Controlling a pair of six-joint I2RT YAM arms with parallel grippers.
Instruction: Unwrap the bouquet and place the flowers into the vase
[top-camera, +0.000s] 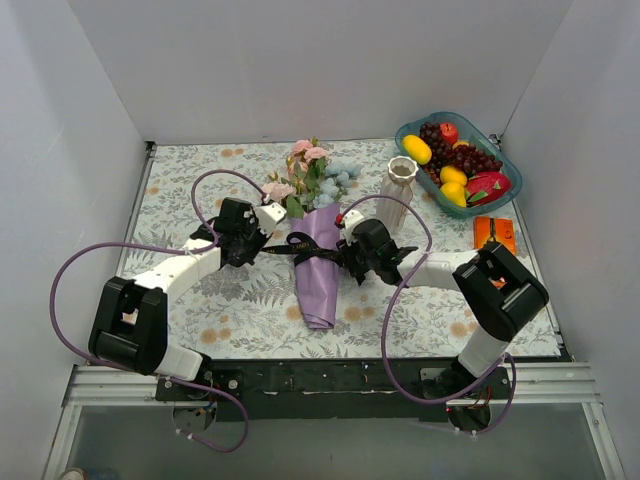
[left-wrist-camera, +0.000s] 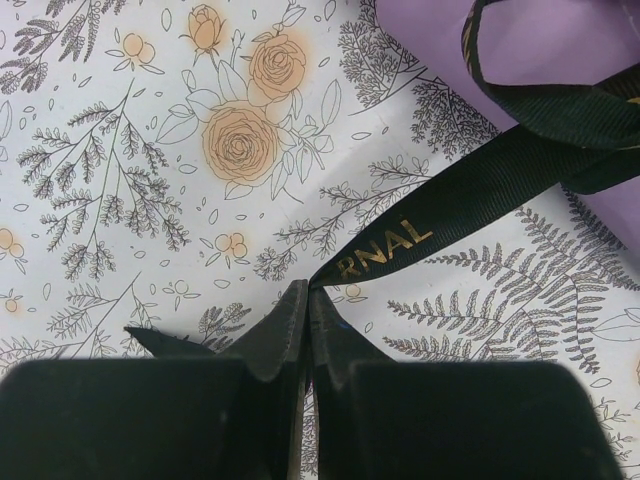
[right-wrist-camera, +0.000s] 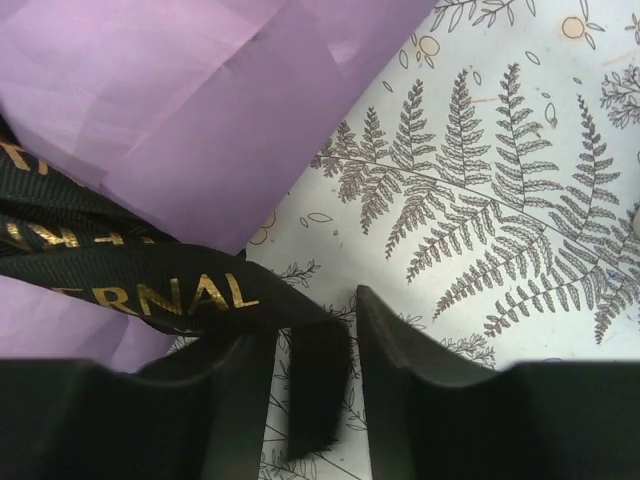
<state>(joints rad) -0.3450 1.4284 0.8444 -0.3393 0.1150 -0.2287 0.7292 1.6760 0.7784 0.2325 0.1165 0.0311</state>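
Black ribbon (top-camera: 300, 247) is why both arms sit low in the middle of the frame. The left gripper (left-wrist-camera: 305, 300) has its fingers shut tight on one ribbon end, ready to pull. The right gripper (right-wrist-camera: 312, 325) has its fingers apart, with the other end hanging between them, not yet pinched. The bouquet (top-camera: 318, 255) lies tied up on the table (top-camera: 230, 310) between them, its flowers (top-camera: 305, 175) pointing up the frame. Farther up and to the right, the white vase (top-camera: 399, 185) stands with no flowers in it. In the upper right, a teal bowl (top-camera: 507, 182) holds fruit (top-camera: 455, 165).
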